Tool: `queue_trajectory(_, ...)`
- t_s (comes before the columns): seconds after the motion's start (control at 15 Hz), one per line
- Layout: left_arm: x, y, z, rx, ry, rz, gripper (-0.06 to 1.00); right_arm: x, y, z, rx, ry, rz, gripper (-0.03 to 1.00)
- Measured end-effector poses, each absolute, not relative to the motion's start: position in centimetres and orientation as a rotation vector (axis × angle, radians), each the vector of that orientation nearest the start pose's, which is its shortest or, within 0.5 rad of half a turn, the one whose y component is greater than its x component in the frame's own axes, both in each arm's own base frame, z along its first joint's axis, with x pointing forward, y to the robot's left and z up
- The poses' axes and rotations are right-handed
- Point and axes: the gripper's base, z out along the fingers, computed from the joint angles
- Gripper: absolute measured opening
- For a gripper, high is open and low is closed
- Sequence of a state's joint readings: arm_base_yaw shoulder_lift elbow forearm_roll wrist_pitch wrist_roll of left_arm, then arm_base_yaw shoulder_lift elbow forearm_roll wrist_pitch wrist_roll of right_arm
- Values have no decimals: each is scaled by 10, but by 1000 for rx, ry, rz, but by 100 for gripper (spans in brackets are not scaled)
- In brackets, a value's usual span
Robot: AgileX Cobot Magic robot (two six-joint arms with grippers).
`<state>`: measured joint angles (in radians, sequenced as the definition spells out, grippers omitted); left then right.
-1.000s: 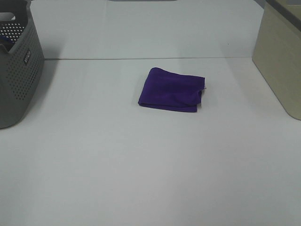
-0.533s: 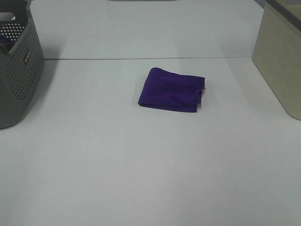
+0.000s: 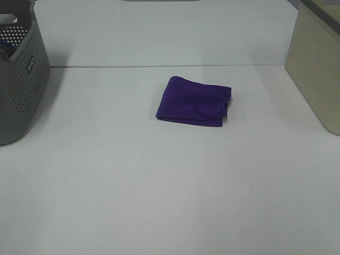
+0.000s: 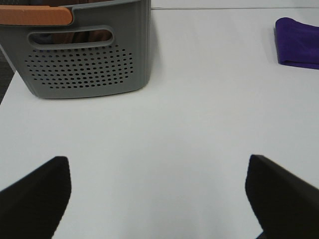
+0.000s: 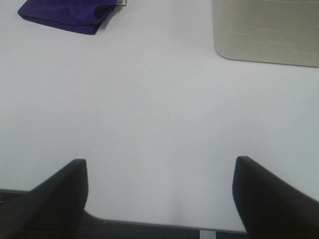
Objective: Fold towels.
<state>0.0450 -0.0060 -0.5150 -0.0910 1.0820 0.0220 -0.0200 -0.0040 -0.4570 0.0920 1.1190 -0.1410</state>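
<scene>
moved: nothing since earlier frames
left gripper (image 4: 158,196): jaws spread, empty, far from grey perforated basket (image 3: 18,74)
purple towel (image 3: 195,101): folded, table (image 3: 159,186) centre, between arms, long axis left-right
right gripper (image 5: 160,196): jaws spread, empty, similarly far

I see the towel (image 3: 194,101) as soft, matt purple cloth with a faint ribbed pile. The basket (image 3: 20,79) reads as grey perforated plastic, semi-matt. The bin (image 3: 317,69) is smooth beige plastic. The bench (image 3: 159,180) is smooth, matt white.
</scene>
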Motion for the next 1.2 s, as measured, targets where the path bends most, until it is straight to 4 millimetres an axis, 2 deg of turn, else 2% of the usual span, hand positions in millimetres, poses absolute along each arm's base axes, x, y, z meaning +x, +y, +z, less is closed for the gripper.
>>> queue_trajectory(1.2,-8,-8,280,-17,2040,-67,87,-4,8,261,-135,2133,21,79)
